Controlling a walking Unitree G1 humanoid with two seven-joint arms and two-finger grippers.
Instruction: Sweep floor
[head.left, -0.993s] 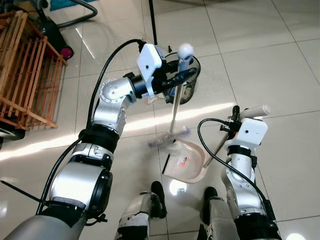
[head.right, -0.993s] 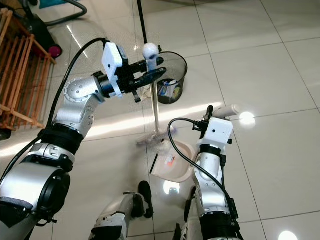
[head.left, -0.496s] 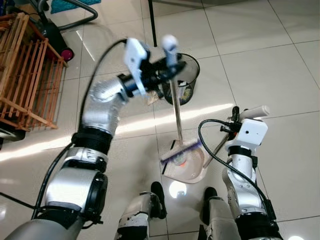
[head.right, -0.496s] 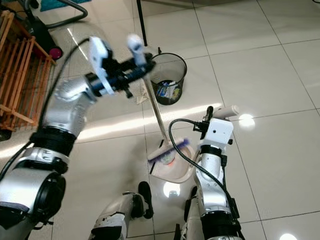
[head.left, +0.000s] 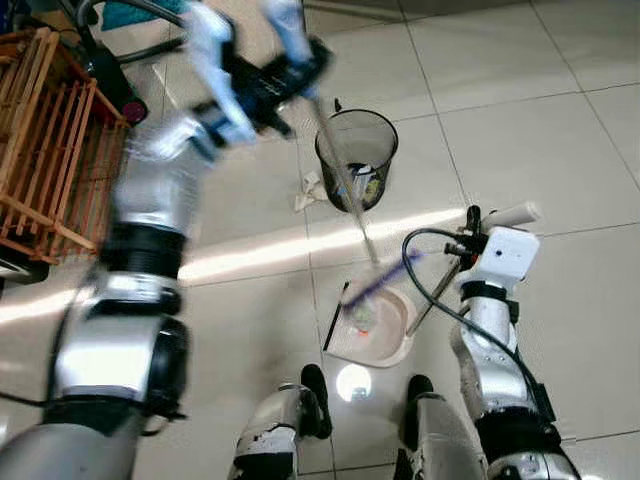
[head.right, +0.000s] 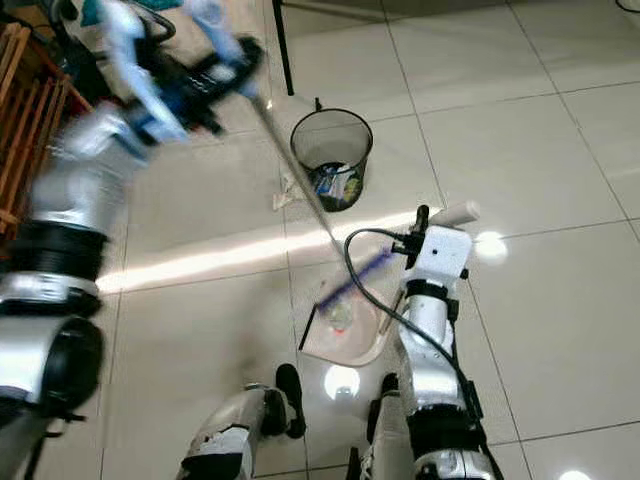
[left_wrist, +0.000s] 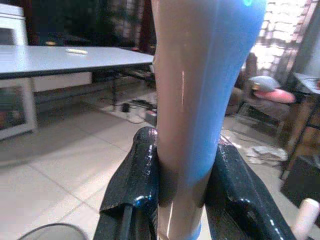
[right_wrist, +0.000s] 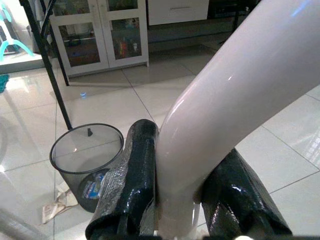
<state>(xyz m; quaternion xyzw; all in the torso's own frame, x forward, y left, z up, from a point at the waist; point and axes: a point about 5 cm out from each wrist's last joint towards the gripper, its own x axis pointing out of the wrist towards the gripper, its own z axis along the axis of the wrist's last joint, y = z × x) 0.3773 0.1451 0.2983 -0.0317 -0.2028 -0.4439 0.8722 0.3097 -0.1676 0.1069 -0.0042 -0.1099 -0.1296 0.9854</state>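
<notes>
Compared with a moment before, swung up and away toward the wooden rack (head.left: 45, 150): left gripper (left_wrist: 182, 200), fingers pinching the broom handle (left_wrist: 200, 100), with the purple bristles (head.left: 385, 280) now tilted above the dustpan (head.left: 385, 335), so probably one stroke finished and litter inside. Pressed around the white dustpan handle (right_wrist: 225, 100): right gripper (right_wrist: 182, 200), as before. Around: glossy tiled floor (head.left: 560, 120) with glare, mesh bin (head.left: 357, 150) near, crumpled paper (head.left: 310, 190) beside it unswept.

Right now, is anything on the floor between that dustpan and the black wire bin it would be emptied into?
Nothing solid seems to. Bare tile separates the dustpan from the bin; the crumpled paper lies just left of the bin, off the line. Only the broom head, held by the left end effector, hovers over the pan.
</notes>
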